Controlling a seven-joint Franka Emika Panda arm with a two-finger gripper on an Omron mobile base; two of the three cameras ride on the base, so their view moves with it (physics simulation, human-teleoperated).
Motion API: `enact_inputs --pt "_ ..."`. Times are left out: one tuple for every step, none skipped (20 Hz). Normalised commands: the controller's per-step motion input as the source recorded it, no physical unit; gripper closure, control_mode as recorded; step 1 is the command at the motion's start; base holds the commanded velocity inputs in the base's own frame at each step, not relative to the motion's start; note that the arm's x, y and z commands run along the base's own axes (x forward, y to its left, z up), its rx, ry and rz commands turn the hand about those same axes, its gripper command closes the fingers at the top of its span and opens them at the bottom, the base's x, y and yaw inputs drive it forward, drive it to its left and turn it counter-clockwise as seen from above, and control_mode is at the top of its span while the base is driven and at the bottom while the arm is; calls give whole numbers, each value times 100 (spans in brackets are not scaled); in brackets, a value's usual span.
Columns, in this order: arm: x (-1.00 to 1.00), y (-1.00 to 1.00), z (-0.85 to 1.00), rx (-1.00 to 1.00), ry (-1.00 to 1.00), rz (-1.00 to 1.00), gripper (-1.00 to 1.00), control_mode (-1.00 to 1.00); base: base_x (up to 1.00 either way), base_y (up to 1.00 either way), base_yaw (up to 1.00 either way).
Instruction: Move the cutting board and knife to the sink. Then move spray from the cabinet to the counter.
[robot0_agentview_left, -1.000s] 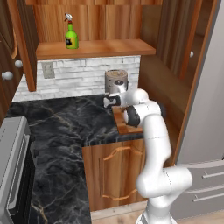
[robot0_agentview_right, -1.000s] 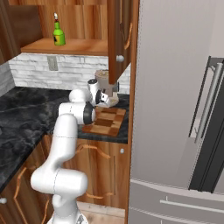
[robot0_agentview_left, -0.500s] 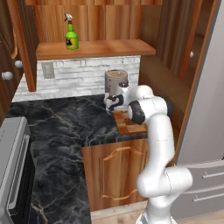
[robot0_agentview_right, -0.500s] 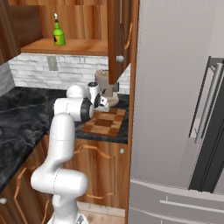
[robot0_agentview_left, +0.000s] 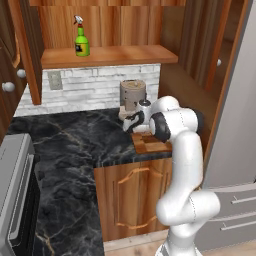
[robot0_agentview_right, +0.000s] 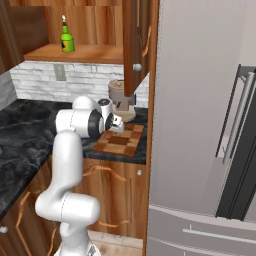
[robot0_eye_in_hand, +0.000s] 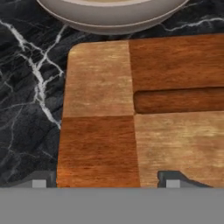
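The checkered wooden cutting board (robot0_agentview_left: 150, 144) (robot0_agentview_right: 120, 142) lies on the black marble counter (robot0_agentview_left: 65, 145) in front of the coffee machine. My gripper (robot0_agentview_left: 131, 122) (robot0_agentview_right: 116, 124) (robot0_eye_in_hand: 105, 181) hangs open just above the board's corner. One fingertip (robot0_eye_in_hand: 38, 182) is off the board's edge and the other (robot0_eye_in_hand: 173, 180) is over the wood. A dark brown elongated groove is cut into the cutting board (robot0_eye_in_hand: 100, 113). The green spray (robot0_agentview_left: 82, 41) (robot0_agentview_right: 66, 39) stands on the cabinet shelf (robot0_agentview_left: 107, 55). The knife and the sink are out of view.
The coffee machine (robot0_agentview_left: 132, 95) (robot0_agentview_right: 119, 95) stands right behind the board, its round base (robot0_eye_in_hand: 113, 13) close to the hand. An open cabinet door (robot0_agentview_right: 135, 45) hangs above the board. A grey fridge (robot0_agentview_right: 200, 125) walls the right side and a stove (robot0_agentview_left: 15, 195) sits left.
The hand has sunk a little toward the board's corner and the elbow has swung up and right. The jaws stay wide.
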Motion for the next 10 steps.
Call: enact_inputs --pt "-100 -8 -100 0 -10 0 -100 -100 0 0 0" --pt "-100 -9 -94 1 -8 0 -100 -100 0 0 0" --pt "-100 -9 -91 2 -7 0 -100 -100 0 0 0" --pt "-100 -13 -87 4 -5 0 -100 -100 0 0 0" --pt "-100 -15 -84 5 -3 0 -100 -100 0 0 0" --pt "-100 -24 -72 7 -1 0 -100 -100 0 0 0" --pt "-100 -38 -19 15 -11 0 -100 -100 0 0 0" --pt "-100 -6 11 12 -29 0 -100 -100 0 0 0" --pt "-53 -3 59 5 -33 -7 -100 -100 0 0 0" --pt "-32 -14 74 11 -27 -6 -100 -100 0 0 0"
